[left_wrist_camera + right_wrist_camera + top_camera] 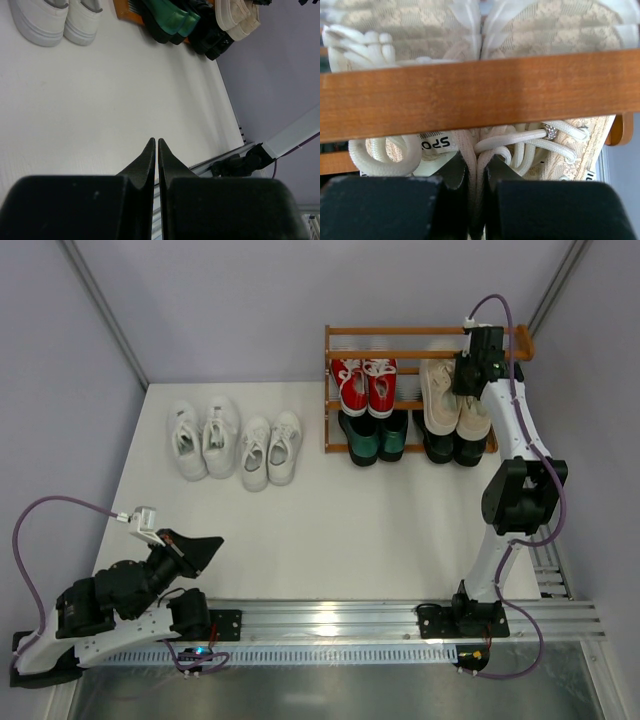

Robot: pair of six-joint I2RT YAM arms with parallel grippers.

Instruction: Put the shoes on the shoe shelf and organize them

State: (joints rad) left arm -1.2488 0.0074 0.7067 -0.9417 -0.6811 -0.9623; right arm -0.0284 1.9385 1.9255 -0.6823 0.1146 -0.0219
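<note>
As R gripper point(476, 160) pinches shut on the inner sides of the cream shoes point(555, 30) on the shoe shelf point(480, 95), L gripper point(155, 142) hangs closed, empty, over the table point(100, 110).
Cream shoes sit above black loafers point(455, 448), w/ red sneakers point(364, 385) over green loafers point(375, 435); white sneakers point(235, 440) lie left of shelf.

Only one piece of lettering can be read: "SPO", printed in dark capitals on a white label point(436, 144) of the left cream shoe point(410, 25). The rest of the word is hidden by a lace point(385, 156). Elsewhere no text is legible.
</note>
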